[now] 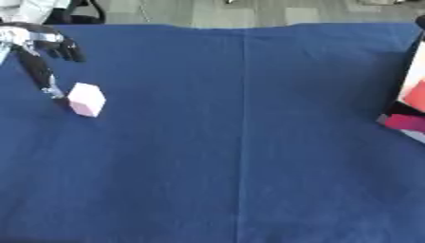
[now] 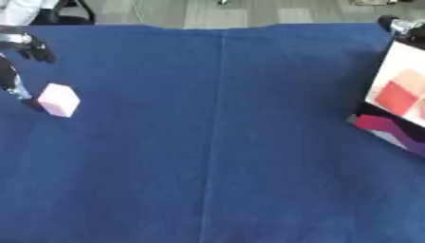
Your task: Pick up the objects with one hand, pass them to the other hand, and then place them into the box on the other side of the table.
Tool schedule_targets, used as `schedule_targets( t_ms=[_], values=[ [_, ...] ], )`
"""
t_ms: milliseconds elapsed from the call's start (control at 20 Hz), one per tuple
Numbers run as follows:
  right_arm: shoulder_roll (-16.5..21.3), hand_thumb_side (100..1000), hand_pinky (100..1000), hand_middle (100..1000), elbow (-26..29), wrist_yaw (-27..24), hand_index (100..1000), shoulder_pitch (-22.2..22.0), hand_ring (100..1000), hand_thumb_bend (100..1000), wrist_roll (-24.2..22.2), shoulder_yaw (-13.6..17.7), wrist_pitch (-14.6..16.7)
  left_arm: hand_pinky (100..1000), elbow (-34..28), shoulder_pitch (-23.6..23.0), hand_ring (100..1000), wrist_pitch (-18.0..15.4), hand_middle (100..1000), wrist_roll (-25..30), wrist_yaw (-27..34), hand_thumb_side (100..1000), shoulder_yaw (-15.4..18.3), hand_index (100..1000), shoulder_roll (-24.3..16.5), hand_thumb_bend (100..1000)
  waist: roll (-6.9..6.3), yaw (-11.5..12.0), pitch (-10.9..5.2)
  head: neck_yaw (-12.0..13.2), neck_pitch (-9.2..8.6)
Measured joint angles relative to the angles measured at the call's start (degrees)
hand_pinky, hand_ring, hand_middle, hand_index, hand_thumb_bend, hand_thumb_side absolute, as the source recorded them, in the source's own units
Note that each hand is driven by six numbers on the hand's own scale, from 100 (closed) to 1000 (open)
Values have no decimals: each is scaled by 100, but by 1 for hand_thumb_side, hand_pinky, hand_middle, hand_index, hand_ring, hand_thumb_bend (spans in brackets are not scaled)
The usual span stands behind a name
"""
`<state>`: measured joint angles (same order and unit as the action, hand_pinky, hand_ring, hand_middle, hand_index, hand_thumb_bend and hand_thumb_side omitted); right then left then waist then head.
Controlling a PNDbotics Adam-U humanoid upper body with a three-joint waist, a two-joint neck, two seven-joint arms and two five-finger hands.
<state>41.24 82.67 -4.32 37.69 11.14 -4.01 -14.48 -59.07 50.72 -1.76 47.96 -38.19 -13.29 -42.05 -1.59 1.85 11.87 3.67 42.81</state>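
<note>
Pickup step: left hand (image 1: 37, 47), upper left, fingers apart beside pink block (image 1: 86, 99), must close round it next.

A block (image 1: 86, 99) sits on the desk (image 1: 241, 156) near its left edge, toward the far side. The left hand (image 1: 37, 47) hangs just left of and behind it. The box (image 2: 397, 97) stands at the desk's right edge, well apart from the block.

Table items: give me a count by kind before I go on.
Pink block: 1
Box at the right edge: 1
Robot hand, the left hand: 1
Blue tablecloth: 1
Total: 4
</note>
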Motion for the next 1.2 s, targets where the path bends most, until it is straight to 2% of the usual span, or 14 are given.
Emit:
schedule_targets(
  t_ms=[750,850,1050,1200],
  values=[
    [-16,121,912,779,-10,0,863,-98,818,587,7,3,0,882,406,-1,853,-520,766,-846,-848,100,-64,801,287,749,29,-74,69,131,-113],
    [-16,137,912,779,-20,0,864,-109,818,538,8,4,1,881,519,0,852,-540,764,-938,-918,100,-31,797,339,747,29,-78,77,145,-118],
    [-16,139,914,779,-38,0,864,-144,818,528,35,19,-2,880,693,0,846,-575,748,-987,-935,100,5,760,397,733,29,-105,93,151,-118],
    [-16,145,915,779,-39,0,865,-147,819,513,55,37,-7,881,740,1,847,-600,755,-903,-927,100,6,770,433,726,29,-106,93,151,-118]
  ],
)
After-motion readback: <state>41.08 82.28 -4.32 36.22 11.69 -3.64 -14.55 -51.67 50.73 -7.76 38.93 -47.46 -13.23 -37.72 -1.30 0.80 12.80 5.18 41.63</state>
